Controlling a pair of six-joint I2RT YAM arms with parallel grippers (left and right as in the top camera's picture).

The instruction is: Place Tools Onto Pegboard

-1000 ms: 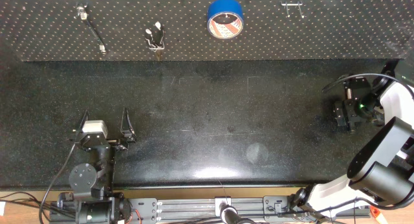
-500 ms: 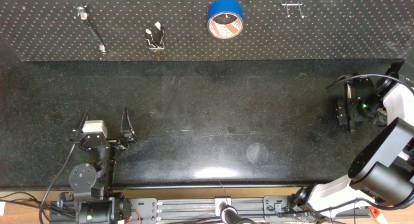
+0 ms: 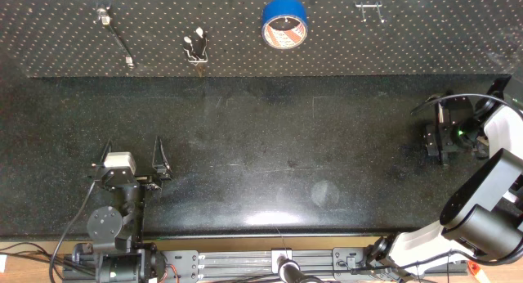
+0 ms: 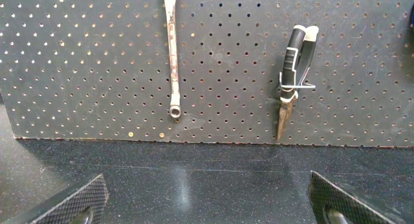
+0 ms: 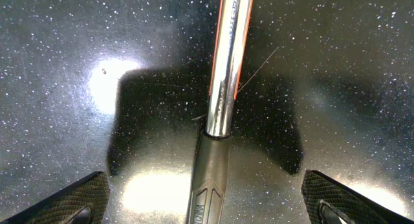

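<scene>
One chrome-shafted tool [image 5: 228, 62] flat on the black speckled worktop [image 3: 270, 136], at the far right of the top view, bright shaft seated in a grey handle. Straddled from above by the right gripper [image 3: 442, 141], fingers [image 5: 71, 201] spread wide, well apart from the shaft on either side, holding nothing. At lower left, left gripper [image 3: 134, 159] likewise wide open and empty. Hung along the pegboard [image 3: 409, 38] across the top: wrench [image 3: 117, 39], pliers [image 3: 196, 47], blue tape roll [image 3: 284, 24], wire hook [image 3: 370, 11].

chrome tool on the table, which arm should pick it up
Right. The right claw hangs open over the chrome tool, straddling it; the left claw sits far across the table, facing the pegboard.
</scene>
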